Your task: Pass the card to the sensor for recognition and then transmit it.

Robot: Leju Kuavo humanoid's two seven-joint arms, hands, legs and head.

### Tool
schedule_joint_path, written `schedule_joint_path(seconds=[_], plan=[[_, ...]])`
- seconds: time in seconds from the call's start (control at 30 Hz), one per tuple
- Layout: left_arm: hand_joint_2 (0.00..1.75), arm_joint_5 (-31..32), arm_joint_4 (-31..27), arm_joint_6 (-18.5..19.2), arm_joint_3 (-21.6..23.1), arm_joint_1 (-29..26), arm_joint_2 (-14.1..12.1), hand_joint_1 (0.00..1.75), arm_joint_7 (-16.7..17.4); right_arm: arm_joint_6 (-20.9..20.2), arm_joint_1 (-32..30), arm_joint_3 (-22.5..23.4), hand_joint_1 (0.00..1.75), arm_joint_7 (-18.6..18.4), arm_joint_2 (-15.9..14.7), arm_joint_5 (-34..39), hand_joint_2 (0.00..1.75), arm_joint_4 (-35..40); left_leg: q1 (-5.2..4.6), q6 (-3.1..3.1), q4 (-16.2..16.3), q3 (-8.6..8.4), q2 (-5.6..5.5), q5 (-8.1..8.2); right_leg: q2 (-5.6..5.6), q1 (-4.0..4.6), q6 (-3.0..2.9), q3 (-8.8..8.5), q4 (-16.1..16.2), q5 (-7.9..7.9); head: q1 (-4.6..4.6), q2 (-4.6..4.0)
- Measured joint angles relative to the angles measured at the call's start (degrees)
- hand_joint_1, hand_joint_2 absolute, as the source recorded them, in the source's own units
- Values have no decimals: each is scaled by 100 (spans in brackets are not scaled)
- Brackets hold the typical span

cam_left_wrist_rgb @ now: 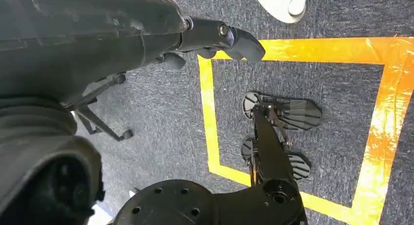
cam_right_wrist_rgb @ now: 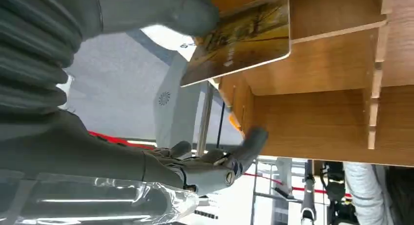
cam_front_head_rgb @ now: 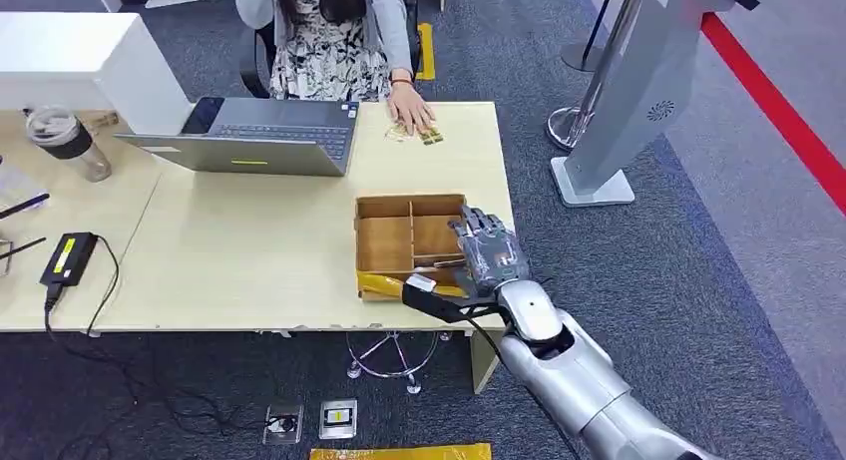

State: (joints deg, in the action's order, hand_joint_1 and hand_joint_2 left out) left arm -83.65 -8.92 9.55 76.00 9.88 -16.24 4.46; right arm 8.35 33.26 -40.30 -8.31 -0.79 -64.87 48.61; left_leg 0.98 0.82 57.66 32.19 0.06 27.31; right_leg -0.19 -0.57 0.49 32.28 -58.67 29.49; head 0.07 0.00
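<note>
A gold-printed card sits tilted at the rim of the divided wooden box, with my right hand's thumb laid over one corner. The other fingers are held straight beside the box wall, and whatever backs the card from below is hidden. In the head view my right hand hovers at the right edge of the box, near the table's front right corner. The grey sensor stand rises from the floor to the right of the table. My left hand hangs over the floor and holds nothing.
A person sits across the table, one hand resting by several loose cards. An open laptop, a lidded cup and a black charger lie to the left. Yellow tape marks the carpet.
</note>
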Motion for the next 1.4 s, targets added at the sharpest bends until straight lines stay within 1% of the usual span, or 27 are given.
schedule_joint_path(seconds=[0.17, 0.37, 0.4, 0.43, 0.47, 0.63, 0.8, 0.9, 1.4], plan=[[0, 0, 0, -28, 0, 3, 2, 0, 0, 230, 98, -20, 0, 94, 81, 79, 175, -219, 0, 0, 0, 0, 0, 0, 1, 0, 0, 0, 0, 0, -2, 0], [0, -2, 0, -28, -2, 3, 0, 0, 0, 263, 173, -35, 0, 129, 164, 105, 175, -431, 0, 0, 0, -1, 0, 0, 1, 0, 0, 0, 0, 0, -2, 0], [0, -2, 0, -26, -2, 4, 0, 0, 0, 263, 173, -39, 24, 127, 175, 105, 175, -450, 0, 0, 0, 0, 0, 0, 1, 0, 0, 0, 0, 0, 0, 0], [0, -2, 0, -26, -2, 3, 0, 0, 0, 263, 173, -42, 113, 127, 188, 105, 175, -473, 0, 0, 0, 0, 0, 0, 1, 0, 0, 0, 0, 0, -2, 0], [0, -2, 0, -24, -2, 2, 0, 0, 0, 263, 174, -42, 175, 118, 201, 105, 175, -494, 0, 0, 0, 0, 0, 0, 1, 0, 0, 0, 0, 0, -2, 0], [0, 0, 0, -2, -4, 3, 0, 0, 0, 254, 180, -50, 175, 77, 249, 96, 175, -606, 0, 0, 0, 0, 0, 0, 1, 0, 0, 0, 0, 0, -2, 0], [0, 0, 0, 2, -4, 2, 0, 0, -4, 44, 189, -68, 175, 77, 306, 48, 175, -695, 0, 0, 0, 0, 0, 0, 1, 0, 0, 0, 0, 0, -2, 0], [0, 0, 0, 4, -4, 2, 0, 0, -13, 7, 226, -70, 175, 79, 343, 46, 175, -724, 0, 0, 0, -1, 0, 0, 1, 0, 0, 0, 0, 0, -2, 0], [0, 2, 0, 15, -2, 2, 0, 0, -63, -92, 273, -70, 175, 271, 394, 160, 175, -757, 0, 0, 0, -2, 2, 0, 2, 0, 0, 0, -1, 0, -2, 0]])
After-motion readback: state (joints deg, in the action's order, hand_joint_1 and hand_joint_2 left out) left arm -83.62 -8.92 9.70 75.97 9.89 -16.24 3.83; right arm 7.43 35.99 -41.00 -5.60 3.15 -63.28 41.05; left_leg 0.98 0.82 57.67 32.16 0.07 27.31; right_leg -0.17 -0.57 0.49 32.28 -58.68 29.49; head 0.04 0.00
